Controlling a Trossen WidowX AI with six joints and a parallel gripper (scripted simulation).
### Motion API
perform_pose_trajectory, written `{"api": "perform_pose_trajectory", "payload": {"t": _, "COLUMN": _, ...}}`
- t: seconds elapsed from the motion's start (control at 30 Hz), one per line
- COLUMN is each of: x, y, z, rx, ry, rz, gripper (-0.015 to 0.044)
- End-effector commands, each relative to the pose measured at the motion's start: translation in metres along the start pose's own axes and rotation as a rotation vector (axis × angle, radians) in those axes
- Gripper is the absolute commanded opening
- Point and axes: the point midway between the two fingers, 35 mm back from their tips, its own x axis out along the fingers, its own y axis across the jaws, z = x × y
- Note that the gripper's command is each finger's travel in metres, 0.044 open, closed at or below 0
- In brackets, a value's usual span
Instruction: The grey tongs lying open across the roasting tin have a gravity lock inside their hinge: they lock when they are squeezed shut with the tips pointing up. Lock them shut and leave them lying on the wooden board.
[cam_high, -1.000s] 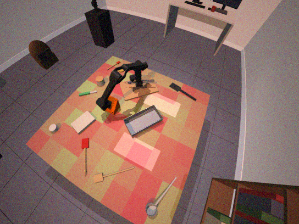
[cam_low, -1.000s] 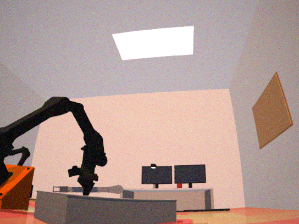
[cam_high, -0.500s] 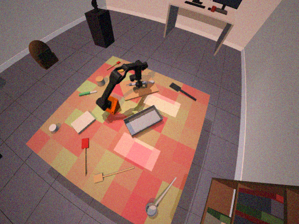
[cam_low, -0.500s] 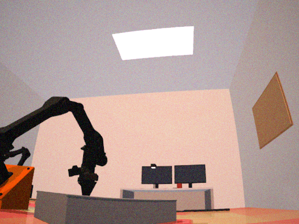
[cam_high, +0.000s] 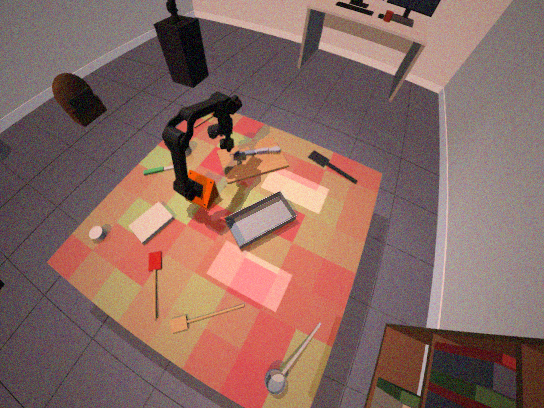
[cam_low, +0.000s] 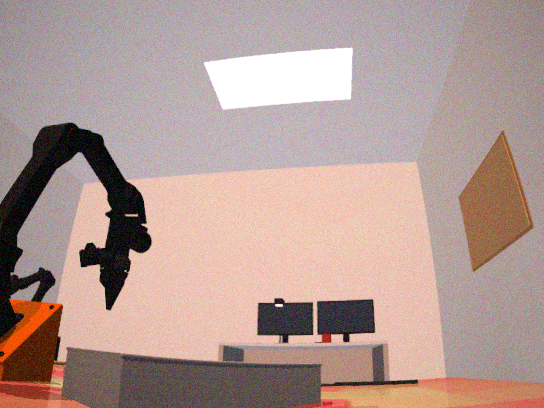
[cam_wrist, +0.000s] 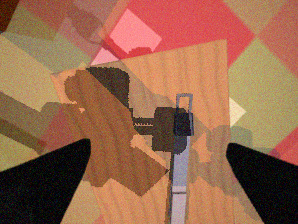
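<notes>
Claw (cam_high: 227, 147) (cam_low: 109, 308) (cam_wrist: 160, 147) spread wide, nothing held, above the grey tongs (cam_high: 260, 151) (cam_wrist: 179, 185), which lie narrow on the wooden board (cam_high: 276, 164) (cam_wrist: 210, 65) beneath it; best retreat: straight up, fingers kept apart, checking that the arms stay together.

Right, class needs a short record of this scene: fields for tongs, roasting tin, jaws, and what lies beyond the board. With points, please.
tongs: (cam_high: 267, 150) (cam_wrist: 180, 170) folded narrow, lying on the wooden board (cam_high: 272, 163) (cam_wrist: 210, 65)
roasting tin: (cam_high: 265, 222) (cam_low: 220, 382) on the patchwork surface, nothing seen inside
jaws: wide apart, above the board, holding nothing
red spatula: (cam_high: 155, 261) on the patchwork surface
lock: cannot tell
</notes>
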Motion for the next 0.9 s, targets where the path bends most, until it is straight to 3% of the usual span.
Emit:
{"api": "perform_pose_trajectory", "payload": {"t": 0.0, "x": -0.009, "y": 0.011, "z": 0.027, "rx": 0.005, "ry": -0.013, "rz": 0.009, "gripper": 0.044}}
{"api": "perform_pose_trajectory", "payload": {"t": 0.2, "x": -0.015, "y": 0.01, "z": 0.026, "rx": 0.004, "ry": -0.012, "rz": 0.008, "gripper": 0.044}}
{"api": "perform_pose_trajectory", "payload": {"t": 0.43, "x": -0.058, "y": 0.01, "z": 0.024, "rx": -0.003, "ry": 0.0, "rz": 0.002, "gripper": 0.044}}
{"api": "perform_pose_trajectory", "payload": {"t": 0.87, "x": -0.058, "y": 0.01, "z": 0.024, "rx": -0.003, "ry": 0.0, "rz": 0.002, "gripper": 0.044}}
